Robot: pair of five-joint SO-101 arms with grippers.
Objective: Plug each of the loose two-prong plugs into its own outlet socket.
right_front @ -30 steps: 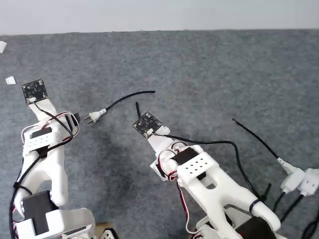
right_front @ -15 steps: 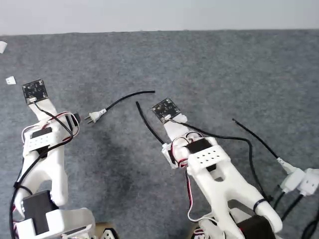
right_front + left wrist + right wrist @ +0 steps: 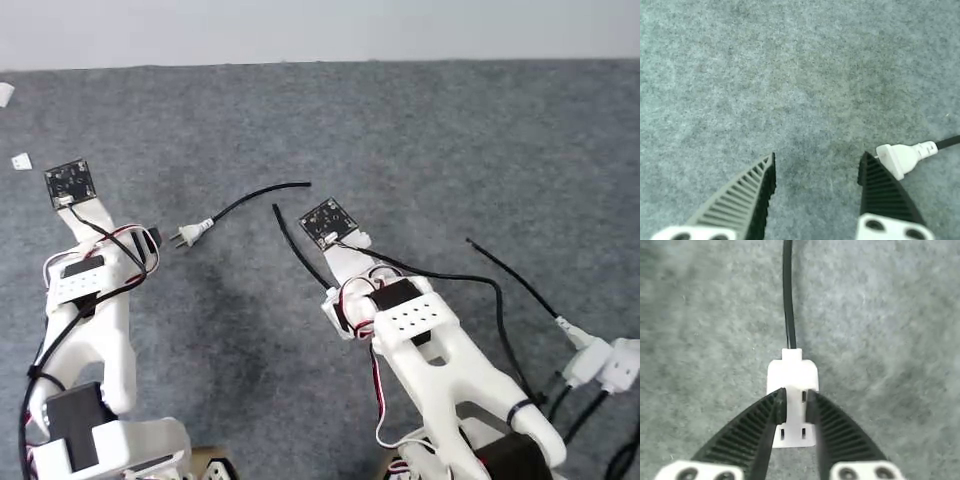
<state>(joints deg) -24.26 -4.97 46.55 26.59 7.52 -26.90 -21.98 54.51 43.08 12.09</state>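
- The right gripper [image 3: 795,392] is over a white outlet socket on a thin black cord [image 3: 792,372], near the centre of the high view. Its slots can be made out. The hold is narrow and close to one end, so I judge the plug could twist or slip during a carry.
- The cord [image 3: 295,248] trails up and left across the mat. Drag on it could tug the socket askew or catch the arm's own wiring.
- The pair of white outlet sockets [image 3: 603,362] lies at the lower right edge, loose on dark leads. One seems to hold a plug already. A one-armed push may simply shove a socket away.
- The left gripper [image 3: 818,156], at the left of the frame, stands open over bare mat. A white two-prong plug with black cord [image 3: 900,159] lies just outside one finger, not between them. Closing here would miss it or knock it.
- Surface: a grey felt-like mat [image 3: 450,150], soft-looking.
- Room: a pale wall band [image 3: 320,30] runs along the top, with small white scraps [image 3: 20,160] at upper left.
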